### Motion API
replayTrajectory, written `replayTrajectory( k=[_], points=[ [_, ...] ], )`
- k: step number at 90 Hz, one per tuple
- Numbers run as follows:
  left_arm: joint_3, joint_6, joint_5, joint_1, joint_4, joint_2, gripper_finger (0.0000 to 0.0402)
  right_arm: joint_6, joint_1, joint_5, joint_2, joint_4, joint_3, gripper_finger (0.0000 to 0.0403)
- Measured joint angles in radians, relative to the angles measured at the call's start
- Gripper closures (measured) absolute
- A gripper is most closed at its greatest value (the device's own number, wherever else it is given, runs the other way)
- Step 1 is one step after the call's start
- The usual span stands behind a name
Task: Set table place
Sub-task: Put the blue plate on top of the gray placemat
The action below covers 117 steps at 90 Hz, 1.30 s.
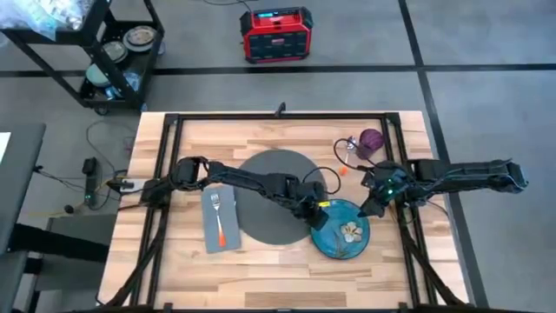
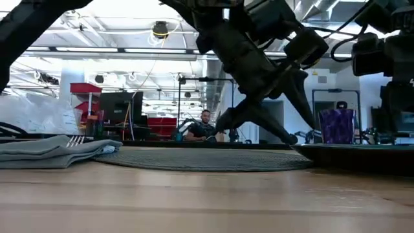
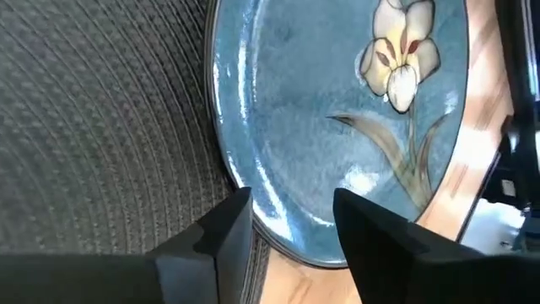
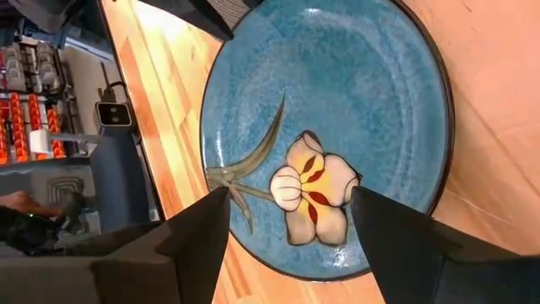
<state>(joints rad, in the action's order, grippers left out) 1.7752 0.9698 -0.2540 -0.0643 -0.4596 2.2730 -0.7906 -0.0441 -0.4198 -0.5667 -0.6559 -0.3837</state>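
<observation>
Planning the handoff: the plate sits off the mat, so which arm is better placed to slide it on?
Probably left: the left gripper is open astride the plate rim nearest the mat. The right gripper hovers at the far edge.

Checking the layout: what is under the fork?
The fork lies on the folded grey napkin, which rests on the table left of the mat. Anything beneath the napkin is hidden.

Between the left gripper (image 3: 291, 224) and its 2 dark fingers lies a speckled blue-green plate (image 1: 344, 233) with a cream flower, red-yellow centre, olive stem; beside it a ribbed dark grey mat (image 1: 269, 196); farther off, a purple cup (image 1: 371, 140)
</observation>
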Motion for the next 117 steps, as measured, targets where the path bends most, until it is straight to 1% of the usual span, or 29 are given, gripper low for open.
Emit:
replayTrajectory(
  k=[19,33,49,71,88,117],
  points=[
    [-0.012,-0.013,-0.017,-0.002,-0.025,0.002,0.0248,0.001,0.000,0.003,0.000,-0.023,0.000,0.0168],
    [-0.013,-0.022,-0.031,0.008,-0.014,-0.010,0.0248,0.000,0.000,0.008,0.000,-0.022,0.000,0.0168],
    [-0.013,-0.018,-0.022,0.014,0.003,-0.016,0.0248,0.001,0.000,0.023,-0.002,-0.022,0.000,0.0168],
    [-0.013,-0.024,-0.049,0.023,-0.052,-0.029,0.0248,0.002,0.000,0.026,-0.002,-0.024,0.000,0.0168],
    [-0.014,-0.045,-0.003,0.042,-0.075,-0.070,0.0248,0.006,0.000,0.028,-0.001,-0.025,0.000,0.0168],
    [-0.014,-0.072,0.009,0.041,-0.138,-0.059,0.0248,0.006,0.000,0.029,-0.001,-0.041,0.000,0.0168]
  ],
)
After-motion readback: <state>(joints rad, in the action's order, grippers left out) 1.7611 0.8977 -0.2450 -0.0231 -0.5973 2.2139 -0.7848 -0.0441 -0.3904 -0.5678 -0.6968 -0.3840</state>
